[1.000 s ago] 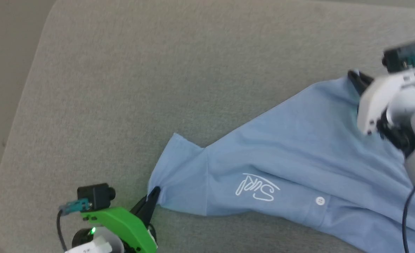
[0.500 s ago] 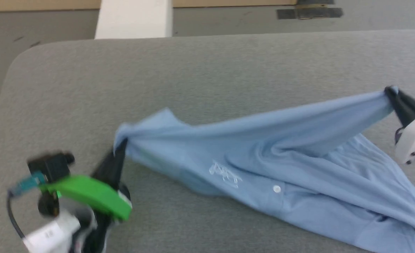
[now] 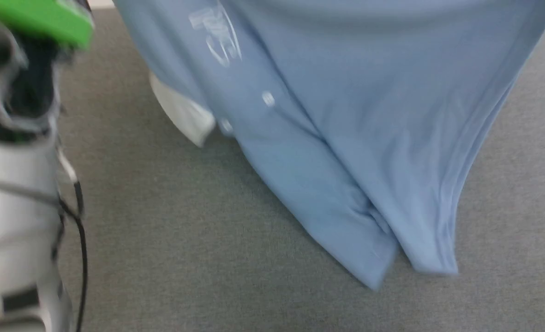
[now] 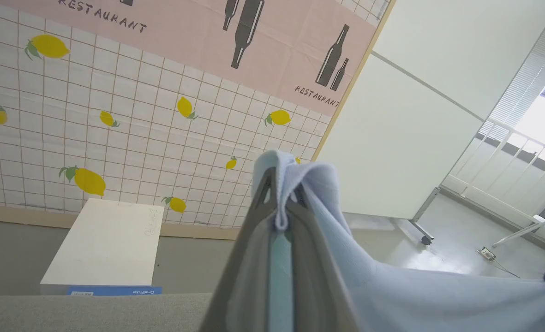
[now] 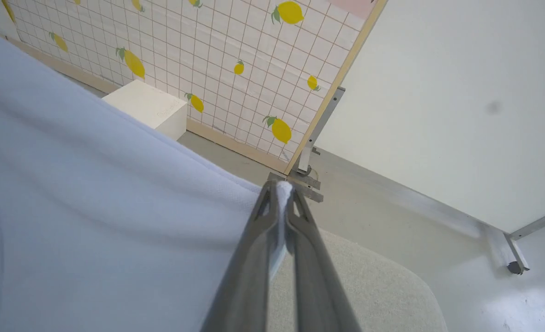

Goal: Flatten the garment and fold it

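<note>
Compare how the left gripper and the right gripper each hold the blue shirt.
The left gripper has a thick bunch of the shirt heaped over its fingertips; the right gripper pinches a thin edge barely past its tips. From the left gripper the cloth trails right in its wrist view; from the right gripper, left. Both are shut on the shirt, holding it up.

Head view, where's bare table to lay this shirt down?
Bare grey table lies between the left arm and the hanging garment, and again to the right of the garment's lower edge. Crowded: the top middle, where the garment hangs, and the left edge beside the arm.
</note>
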### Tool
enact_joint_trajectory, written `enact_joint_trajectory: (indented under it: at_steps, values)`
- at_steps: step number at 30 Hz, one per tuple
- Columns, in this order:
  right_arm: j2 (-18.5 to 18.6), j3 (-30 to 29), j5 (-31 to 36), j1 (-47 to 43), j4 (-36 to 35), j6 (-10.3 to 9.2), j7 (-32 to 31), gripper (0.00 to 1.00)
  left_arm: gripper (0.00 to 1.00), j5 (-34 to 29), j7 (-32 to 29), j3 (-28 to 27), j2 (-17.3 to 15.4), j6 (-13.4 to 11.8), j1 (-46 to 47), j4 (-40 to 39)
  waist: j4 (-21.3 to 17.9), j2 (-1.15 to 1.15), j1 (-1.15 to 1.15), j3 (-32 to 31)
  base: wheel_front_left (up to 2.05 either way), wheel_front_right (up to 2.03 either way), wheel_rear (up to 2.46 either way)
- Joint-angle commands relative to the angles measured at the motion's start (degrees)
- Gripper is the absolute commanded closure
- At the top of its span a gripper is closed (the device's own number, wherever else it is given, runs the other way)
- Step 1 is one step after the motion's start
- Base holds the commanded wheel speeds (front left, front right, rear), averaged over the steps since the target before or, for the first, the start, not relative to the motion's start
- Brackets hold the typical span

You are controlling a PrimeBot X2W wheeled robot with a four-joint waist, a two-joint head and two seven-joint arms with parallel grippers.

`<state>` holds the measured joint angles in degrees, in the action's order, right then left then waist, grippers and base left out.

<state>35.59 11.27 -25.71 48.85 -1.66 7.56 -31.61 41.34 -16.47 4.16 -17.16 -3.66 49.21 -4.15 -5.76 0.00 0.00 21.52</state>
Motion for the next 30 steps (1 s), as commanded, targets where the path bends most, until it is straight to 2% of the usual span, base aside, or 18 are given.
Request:
enact_joint_trajectory:
  at_steps: [1,6,10,14,18,23,30]
  values:
    - [-0.02,0.80,1.19,4.41,1.04,-0.08,-0.04,1.00,1.00,-0.75,0.32,-0.21,-0.58,-0.58,4.74,1.41,-1.37,0.00,0.00,7.69,0.00,0.00,0.00]
    - [-2.44,2.15,4.17,18.97,6.25,-0.08,1.54,1.00,1.00,-7.05,4.17,-0.25,-2.43,-2.61,21.13,8.01,-1.92,0.00,0.00,12.73,0.00,0.00,0.00]
    - [-5.07,1.49,7.81,28.24,10.50,-0.08,4.61,1.00,1.00,-9.64,9.16,-1.84,-2.44,-4.66,32.33,12.37,-2.47,0.00,0.00,15.13,0.00,0.00,0.00]
    - [-7.72,-0.35,12.72,35.36,13.77,-0.08,9.72,1.00,1.00,-11.60,15.08,-2.99,-3.32,-4.60,41.65,15.57,-2.77,0.00,0.00,16.28,0.00,0.00,0.00]
    - [-10.06,-3.02,18.49,39.90,16.23,-0.08,16.25,1.00,1.00,-12.94,21.78,-2.58,-3.94,-1.89,47.35,17.43,-2.61,0.00,0.00,16.49,0.00,0.00,0.00]
    - [-11.64,-4.08,21.71,38.78,19.87,-0.08,20.89,1.00,1.00,-13.44,25.15,-0.52,-4.38,1.94,45.88,20.78,-1.54,0.00,0.00,15.17,0.00,0.00,0.00]
    - [-12.54,0.16,16.90,23.90,24.17,-0.08,22.97,1.00,1.00,-14.44,23.06,3.15,-6.91,4.71,26.61,26.86,0.02,0.00,0.00,10.16,0.00,0.00,0.00]
